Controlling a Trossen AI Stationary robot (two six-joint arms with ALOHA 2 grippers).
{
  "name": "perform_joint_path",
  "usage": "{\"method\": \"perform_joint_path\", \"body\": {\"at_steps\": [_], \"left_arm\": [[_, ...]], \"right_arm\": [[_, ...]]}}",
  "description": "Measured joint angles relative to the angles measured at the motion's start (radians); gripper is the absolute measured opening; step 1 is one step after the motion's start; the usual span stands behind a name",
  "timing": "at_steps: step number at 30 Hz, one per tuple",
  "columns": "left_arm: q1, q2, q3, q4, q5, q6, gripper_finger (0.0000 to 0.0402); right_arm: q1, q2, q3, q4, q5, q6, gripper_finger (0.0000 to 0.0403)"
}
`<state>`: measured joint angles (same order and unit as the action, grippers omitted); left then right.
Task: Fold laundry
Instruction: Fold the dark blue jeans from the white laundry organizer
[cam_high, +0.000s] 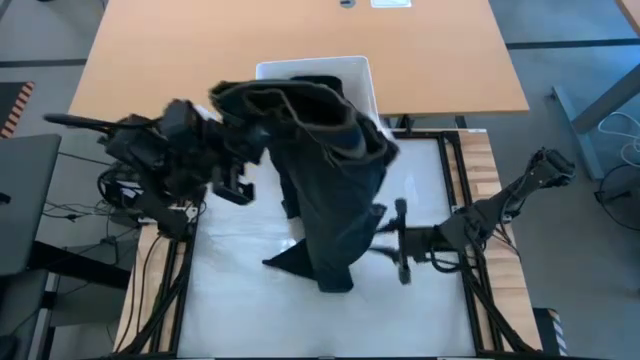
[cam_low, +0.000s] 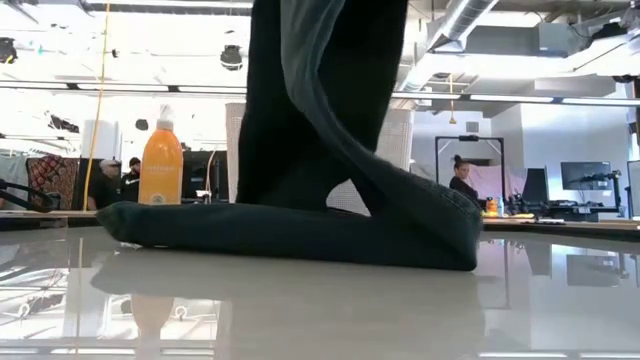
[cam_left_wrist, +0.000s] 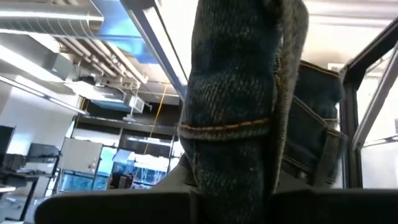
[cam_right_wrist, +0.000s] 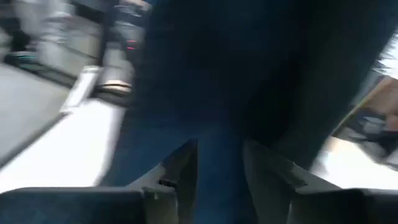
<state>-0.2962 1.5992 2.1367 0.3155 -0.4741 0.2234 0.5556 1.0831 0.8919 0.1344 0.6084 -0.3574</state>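
Open workshop beyond the white desk (cam_high: 230, 310); a person (cam_low: 463, 186) sits far behind, and an orange bottle (cam_low: 161, 165) stands at the rear. The laundry (cam_high: 325, 175), a dark denim garment, hangs lifted, its lower end heaped on the desk. Left gripper (cam_left_wrist: 231, 186): fingers clamped on a stitched denim fold, raised. Right gripper (cam_right_wrist: 219, 165): fingers partly apart with denim between them; grip undetermined. White bin (cam_high: 345, 75) behind the garment.
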Motion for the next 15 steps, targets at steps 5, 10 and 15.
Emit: {"method": "perform_joint_path", "body": {"at_steps": [5, 10, 15], "left_arm": [[0.001, 0.006, 0.010, 0.009, -0.002, 0.000, 0.0029], [0.010, 0.005, 0.010, 0.001, -0.004, 0.006, 0.0029], [0.013, 0.005, 0.010, 0.009, -0.032, 0.019, 0.0029]], "right_arm": [[-0.028, -0.020, 0.006, 0.099, -0.043, -0.051, 0.0099], [-0.035, -0.015, 0.005, 0.210, -0.118, -0.052, 0.0041], [-0.055, -0.015, 0.005, 0.352, -0.168, -0.070, 0.0012]]}}
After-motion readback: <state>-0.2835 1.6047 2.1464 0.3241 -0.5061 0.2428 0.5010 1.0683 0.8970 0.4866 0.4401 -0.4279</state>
